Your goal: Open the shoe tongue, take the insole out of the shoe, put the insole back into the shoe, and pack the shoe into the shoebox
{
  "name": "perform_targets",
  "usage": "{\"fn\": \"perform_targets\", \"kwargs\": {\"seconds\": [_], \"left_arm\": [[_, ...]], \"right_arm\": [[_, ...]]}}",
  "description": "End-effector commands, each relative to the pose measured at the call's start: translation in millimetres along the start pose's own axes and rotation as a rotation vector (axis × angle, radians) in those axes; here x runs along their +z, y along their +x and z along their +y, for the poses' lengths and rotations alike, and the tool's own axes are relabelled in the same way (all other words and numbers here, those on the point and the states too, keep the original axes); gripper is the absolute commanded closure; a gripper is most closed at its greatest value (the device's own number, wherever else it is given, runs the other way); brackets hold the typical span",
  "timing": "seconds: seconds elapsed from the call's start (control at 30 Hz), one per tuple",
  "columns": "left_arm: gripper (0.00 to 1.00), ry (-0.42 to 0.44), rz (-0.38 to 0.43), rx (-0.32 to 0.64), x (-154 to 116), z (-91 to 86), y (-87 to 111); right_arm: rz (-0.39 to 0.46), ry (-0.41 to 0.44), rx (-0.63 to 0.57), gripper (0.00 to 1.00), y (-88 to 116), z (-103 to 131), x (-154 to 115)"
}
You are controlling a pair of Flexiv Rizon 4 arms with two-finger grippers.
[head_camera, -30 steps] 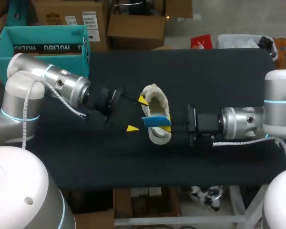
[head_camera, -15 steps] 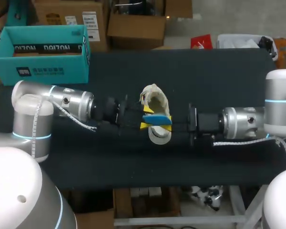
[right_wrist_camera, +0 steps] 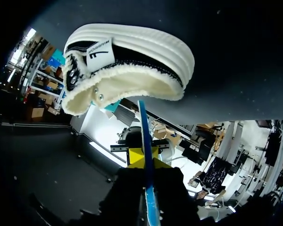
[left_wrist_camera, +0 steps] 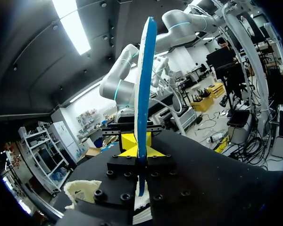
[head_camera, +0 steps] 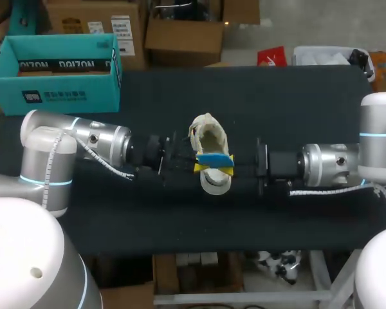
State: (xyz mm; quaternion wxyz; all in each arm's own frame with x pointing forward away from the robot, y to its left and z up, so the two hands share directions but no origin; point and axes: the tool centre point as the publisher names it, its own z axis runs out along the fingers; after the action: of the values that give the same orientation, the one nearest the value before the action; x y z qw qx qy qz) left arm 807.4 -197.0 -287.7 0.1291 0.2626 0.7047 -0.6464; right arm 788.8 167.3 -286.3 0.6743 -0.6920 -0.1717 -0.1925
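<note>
Both grippers are pinching the blue insole (head_camera: pixel 212 159) just above the fleece-lined shoe (head_camera: pixel 208 131).
The left gripper (head_camera: pixel 198 167) and right gripper (head_camera: pixel 227 171) are each clamping one side edge, the insole standing upright over the shoe's opening. One should probably be letting go while the other is angling the insole down inside. The teal shoebox (head_camera: pixel 51 96) is sitting well apart from the shoe, with the left arm lying between them.

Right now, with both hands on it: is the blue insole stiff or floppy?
Probably semi-stiff: the insole spans from left hand to right hand with no sag, only a slight curve. Likely light: edge-on it looks very thin. Clamped at opposite side edges, it may bow if the hands close in.
</note>
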Motion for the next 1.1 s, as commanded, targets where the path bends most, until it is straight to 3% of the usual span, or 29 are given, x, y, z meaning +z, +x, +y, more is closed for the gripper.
{"fn": "perform_targets", "kwargs": {"seconds": [0.03, 0.4, 0.57, 0.6, 0.77, 0.87, 0.97, 1.03, 1.1], "left_arm": [[1.00, -0.001, 0.021, 0.014, 1, 5.3, -3.8], [1.00, -0.025, 0.091, 0.100, -10, 26.5, -28.8], [1.00, -0.009, 0.136, 0.106, -9, 33.7, -32.9], [1.00, -0.010, 0.144, 0.107, -9, 35.6, -33.2], [1.00, -0.004, 0.190, 0.106, -7, 42.2, -34.3], [1.00, 0.004, 0.204, 0.113, -6, 45.5, -35.9], [1.00, 0.003, 0.214, 0.117, -4, 48.9, -38.0], [1.00, -0.005, 0.225, 0.119, -3, 51.1, -38.9], [1.00, -0.004, 0.232, 0.116, -2, 52.3, -39.6]], "right_arm": [[0.001, -0.008, -0.010, 0.00, 0, -1, 0], [0.020, -0.085, -0.054, 0.00, -7, -7, -7], [0.034, -0.110, -0.067, 0.35, -4, -2, -4], [0.040, -0.125, -0.072, 0.48, -3, -1, -4], [0.055, -0.140, -0.099, 0.63, 3, 6, -2], [0.061, -0.151, -0.116, 0.66, 8, 11, 0], [0.066, -0.170, -0.128, 0.80, 11, 15, 2], [0.069, -0.179, -0.136, 1.00, 13, 19, 2], [0.069, -0.178, -0.137, 1.00, 15, 22, 2]]}}
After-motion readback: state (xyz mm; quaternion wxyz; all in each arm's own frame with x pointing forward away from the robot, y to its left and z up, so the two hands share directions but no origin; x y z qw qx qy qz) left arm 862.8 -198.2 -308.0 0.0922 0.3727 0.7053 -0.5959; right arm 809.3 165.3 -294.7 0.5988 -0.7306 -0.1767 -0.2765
